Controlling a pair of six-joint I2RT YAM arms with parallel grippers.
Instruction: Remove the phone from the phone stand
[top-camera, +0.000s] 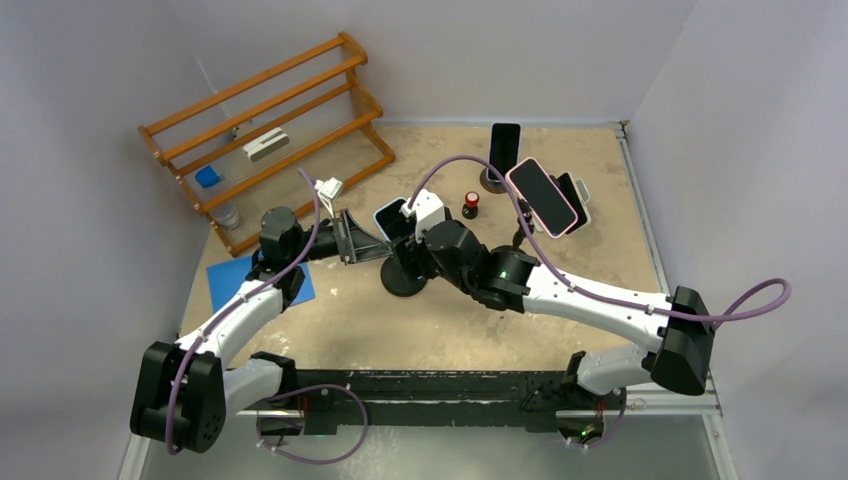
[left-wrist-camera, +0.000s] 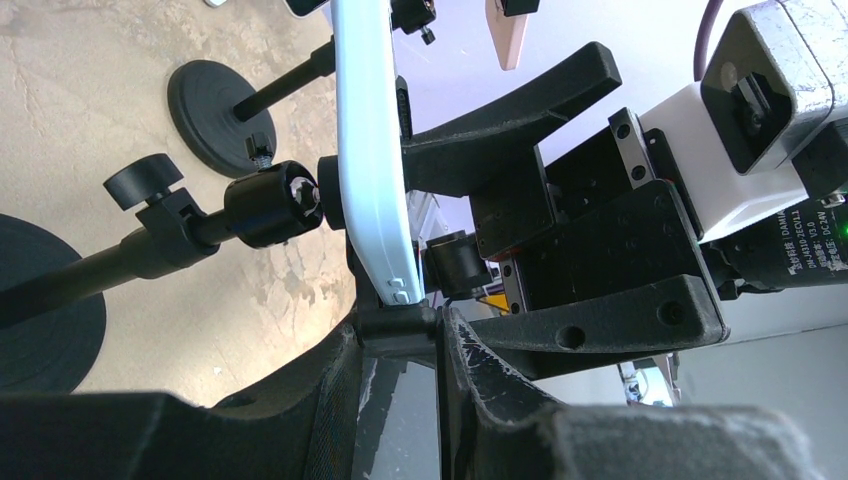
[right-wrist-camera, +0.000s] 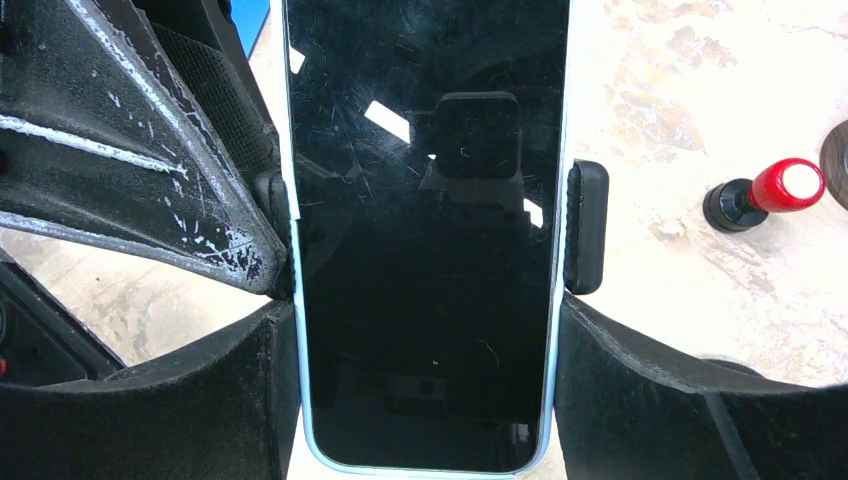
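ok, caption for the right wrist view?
Right pincer grips the phone by its edges, stand clamp on it; red-capped bottle right.

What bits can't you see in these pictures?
- Top view: the left claw and right claw cover most of the phone and the stand's clips.
- Right wrist view: the phone's top is cut off by the picture edge.
- Left wrist view: the phone is edge-on, so its screen is hidden.
- Top view: the white thing on the rack is too small to name.

Top of phone (right-wrist-camera: 425, 260) cut off by the upper edge, phone stand (top-camera: 402, 284) largely hidden beneath right arm (top-camera: 590, 295)
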